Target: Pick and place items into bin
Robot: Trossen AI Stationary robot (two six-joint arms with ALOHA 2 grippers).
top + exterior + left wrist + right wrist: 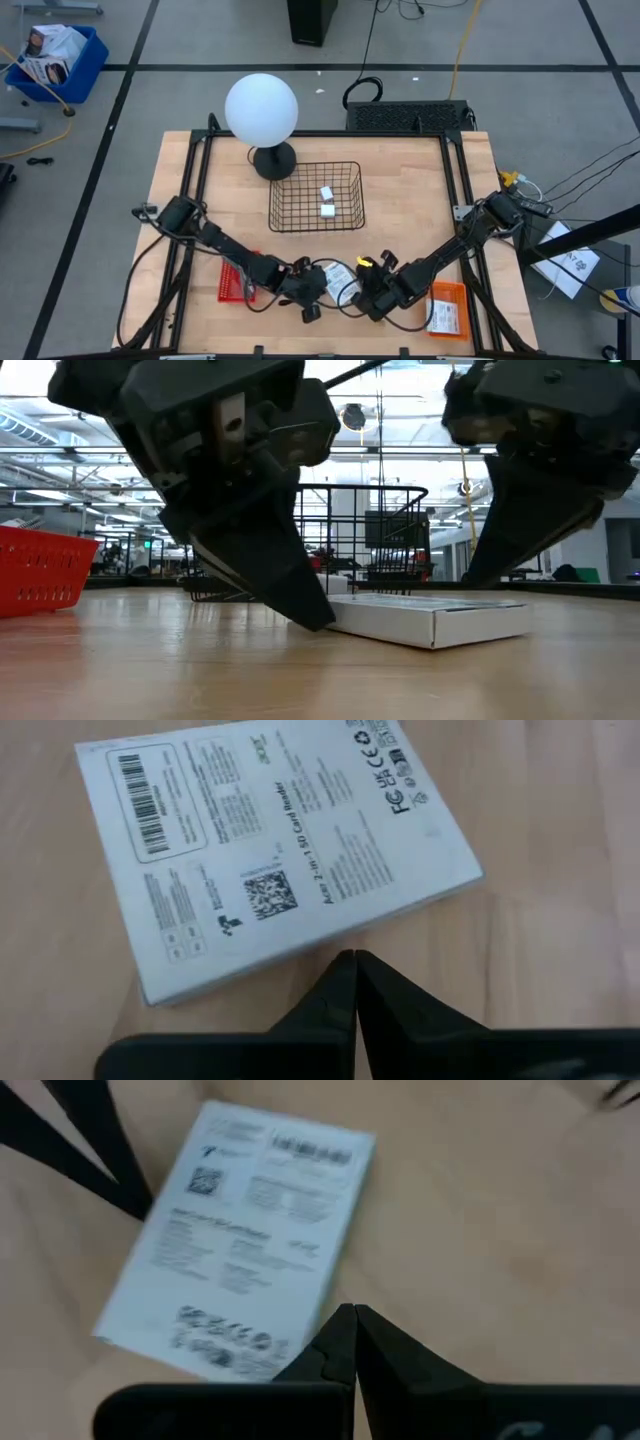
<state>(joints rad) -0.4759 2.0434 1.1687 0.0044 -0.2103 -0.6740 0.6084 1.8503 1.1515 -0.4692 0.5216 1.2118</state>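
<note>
Near the desk's [400, 190] front edge, a flat white printed packet [340, 275] lies face-up between both arms. The left end effector [355, 965] is clenched, empty, its tip touching the packet's edge, probably to pin or nudge it. The right end effector [353, 1320], also clenched and empty, hovers at the opposite side. Behind sits one wire bin [316, 196] holding two small white blocks [327, 201]; one orange tray [447, 308] carries another packet.

Grey floor [180, 40], black tape lines [120, 100]
</note>
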